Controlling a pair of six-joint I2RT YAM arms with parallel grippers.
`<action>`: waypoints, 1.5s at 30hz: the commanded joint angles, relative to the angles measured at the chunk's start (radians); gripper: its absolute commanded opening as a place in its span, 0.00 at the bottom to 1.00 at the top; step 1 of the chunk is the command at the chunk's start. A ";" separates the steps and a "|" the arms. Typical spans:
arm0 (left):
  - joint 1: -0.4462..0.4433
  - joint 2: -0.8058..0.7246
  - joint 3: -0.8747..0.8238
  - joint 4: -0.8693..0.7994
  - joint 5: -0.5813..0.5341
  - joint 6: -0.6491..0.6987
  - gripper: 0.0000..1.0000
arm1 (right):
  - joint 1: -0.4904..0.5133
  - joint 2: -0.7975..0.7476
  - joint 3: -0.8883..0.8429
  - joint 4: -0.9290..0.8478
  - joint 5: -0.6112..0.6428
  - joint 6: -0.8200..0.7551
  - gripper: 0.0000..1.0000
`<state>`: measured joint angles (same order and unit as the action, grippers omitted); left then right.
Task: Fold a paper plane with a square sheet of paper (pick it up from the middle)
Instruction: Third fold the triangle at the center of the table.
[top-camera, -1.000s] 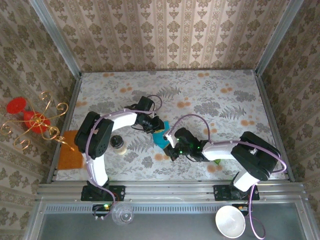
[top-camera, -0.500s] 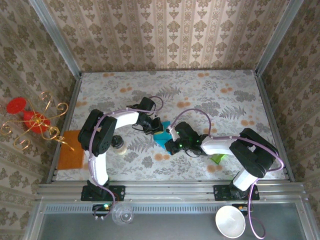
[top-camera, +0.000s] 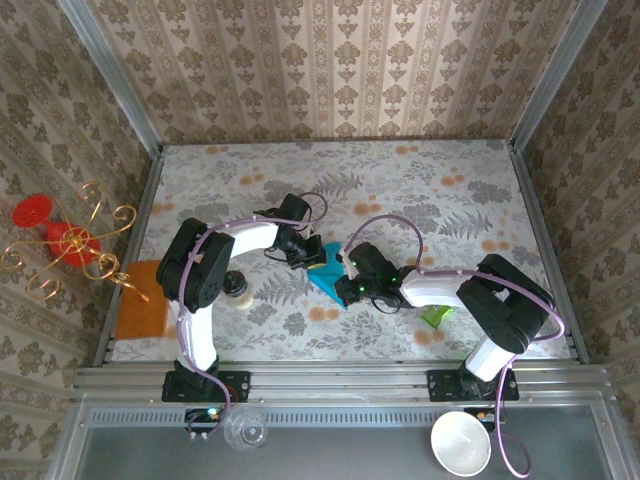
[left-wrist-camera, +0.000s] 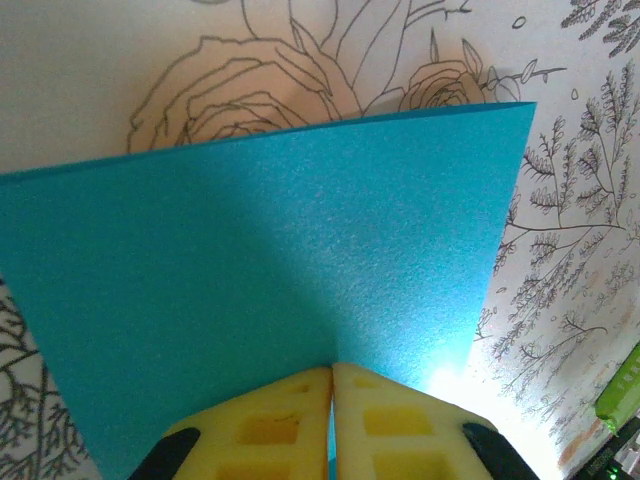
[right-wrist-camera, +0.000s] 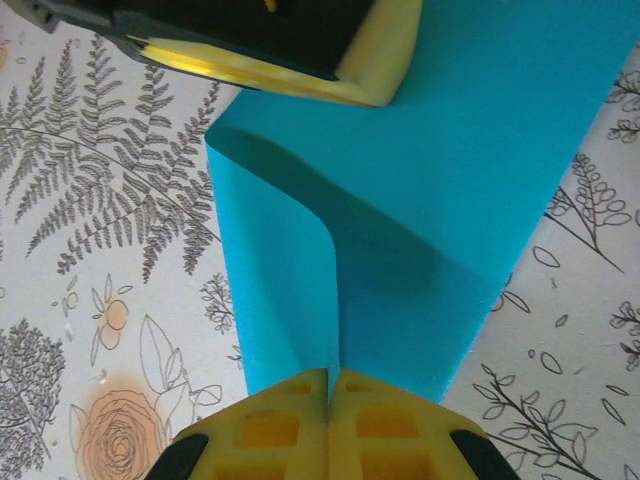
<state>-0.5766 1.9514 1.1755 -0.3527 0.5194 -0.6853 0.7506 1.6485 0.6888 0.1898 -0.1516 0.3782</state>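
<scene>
On the table (top-camera: 450, 200), the square sheet of paper (top-camera: 324, 274) sits between left gripper (top-camera: 311, 257) and right gripper (top-camera: 345, 284).

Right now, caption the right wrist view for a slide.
Right gripper pinches the curled flap and left gripper presses on the partly folded teal paper sheet.

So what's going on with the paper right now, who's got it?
Both arms are on the teal paper sheet at mid-table. The left end effector is shut and rests on top of the sheet. The right end effector is shut on one side, where the paper bends up into a soft curl. I can't make out a sharp crease, so the plane folding looks to be at an early stage.
</scene>
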 joint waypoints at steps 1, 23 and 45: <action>-0.008 0.043 0.014 -0.062 -0.005 0.026 0.12 | -0.006 0.015 0.032 -0.038 0.042 0.010 0.00; 0.022 -0.003 0.045 -0.047 -0.025 0.035 0.17 | -0.010 0.062 0.061 -0.072 -0.002 0.009 0.00; 0.012 0.031 0.054 -0.086 -0.036 0.060 0.12 | -0.013 0.097 0.074 -0.110 0.004 0.021 0.00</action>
<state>-0.5556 1.9686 1.2175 -0.3908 0.4953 -0.6498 0.7429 1.7054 0.7486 0.1402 -0.1497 0.3790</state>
